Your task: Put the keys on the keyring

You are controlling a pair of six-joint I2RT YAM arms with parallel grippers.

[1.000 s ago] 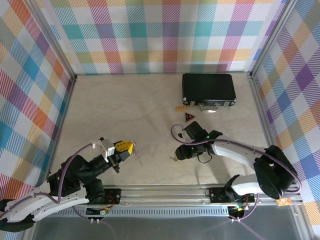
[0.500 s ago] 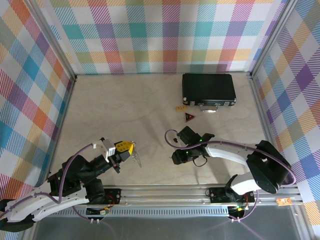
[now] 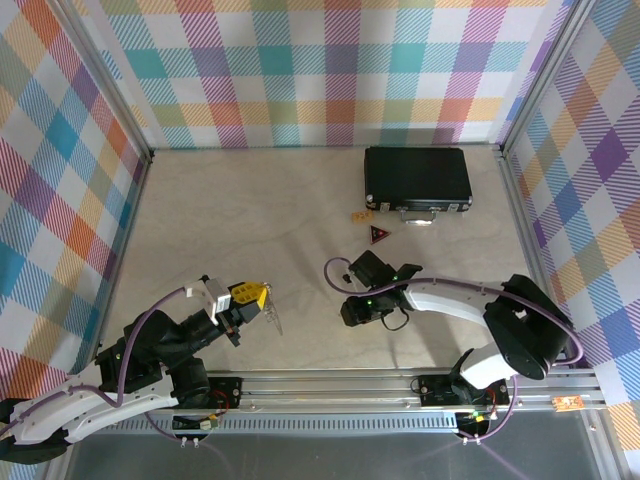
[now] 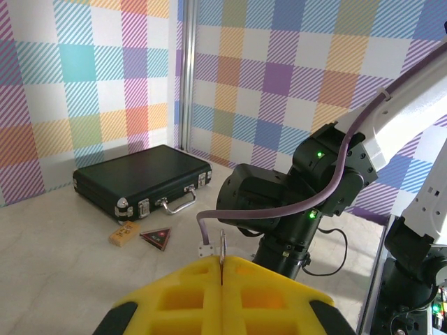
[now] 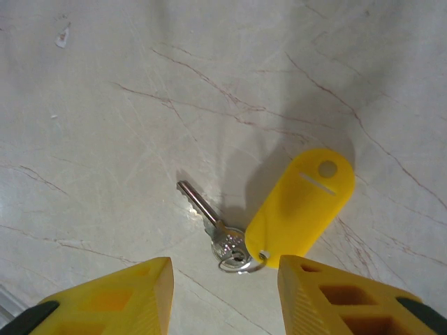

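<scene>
A small silver key [image 5: 204, 213] lies flat on the table, joined by a little ring to a yellow oval tag [image 5: 302, 208]. My right gripper [image 5: 223, 296] hovers just above it, open, with one yellow finger [image 5: 112, 303] on each side of the key's head and nothing between them. In the top view the right gripper [image 3: 353, 311] points down near the table's front middle and covers the key. My left gripper [image 3: 251, 296] is shut on the keyring [image 3: 273, 319], a thin gray loop sticking out ahead of it. The keyring's edge [image 4: 222, 246] pokes up between the closed left gripper [image 4: 222, 278] fingers.
A black case [image 3: 417, 178] lies at the back right. A tan tag [image 3: 362, 215] and a dark red triangular tag [image 3: 379, 235] lie in front of it. Plaid walls enclose the table. The right arm [image 4: 293, 202] stands close in front of the left gripper.
My right gripper has shifted a little to the left over the key and its jaws have narrowed slightly. The left gripper and keyring have stayed in place.
</scene>
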